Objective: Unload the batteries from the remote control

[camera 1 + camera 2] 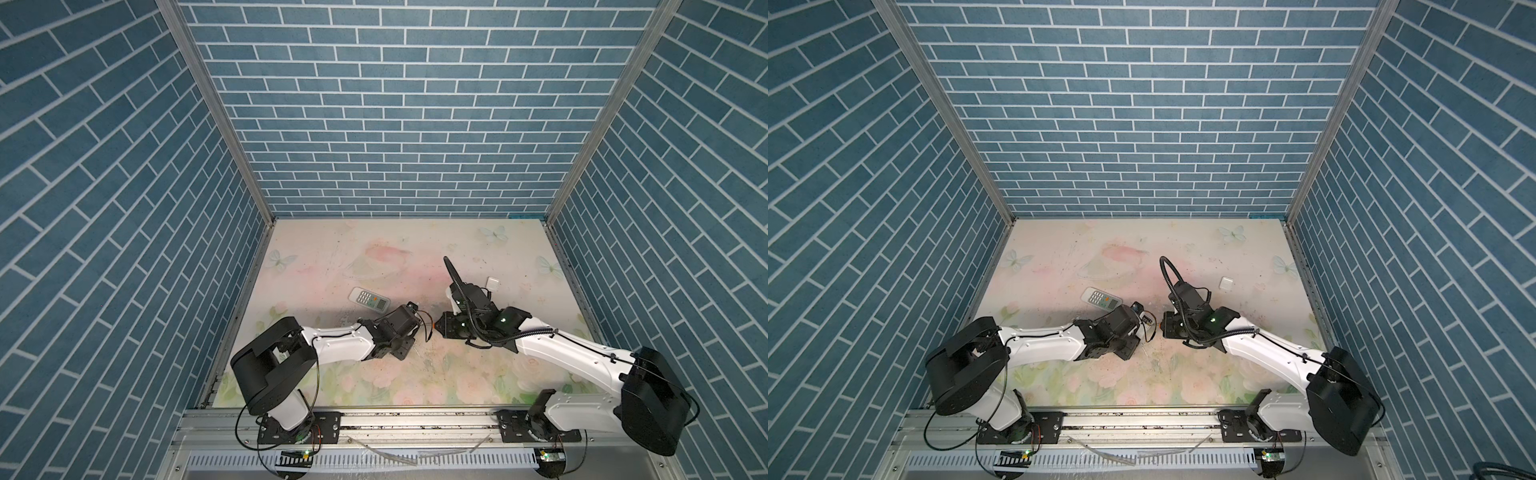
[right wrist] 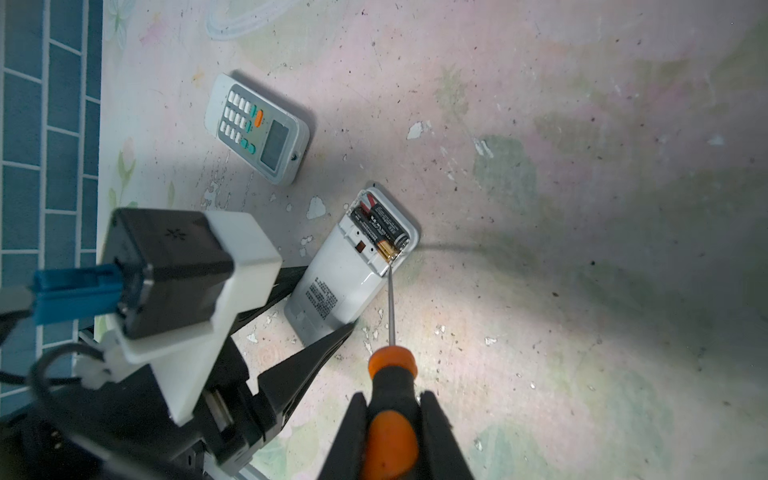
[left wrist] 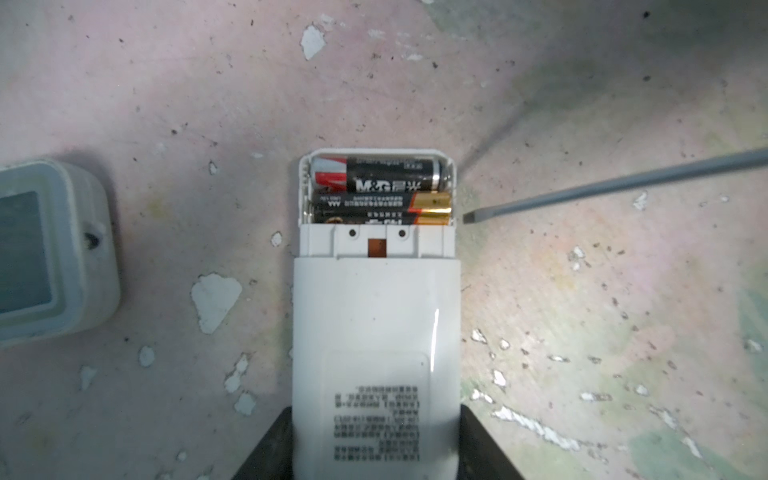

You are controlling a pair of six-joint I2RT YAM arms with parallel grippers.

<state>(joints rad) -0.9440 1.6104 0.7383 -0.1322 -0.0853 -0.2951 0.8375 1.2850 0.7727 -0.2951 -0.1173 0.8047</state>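
left pincer (image 3: 376,453) clamped on open-backed remote (image 3: 376,324), two batteries (image 3: 380,191) showing — right pincer (image 2: 392,399) clamped on screwdriver (image 2: 390,374), handle end cut off.

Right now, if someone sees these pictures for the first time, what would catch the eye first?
The white remote gripped by the left end effector is open at the back, with two batteries showing side by side. The right end effector holds an orange-and-black screwdriver, its tip close beside the gold-banded end of one battery. A second remote lies buttons up nearby.
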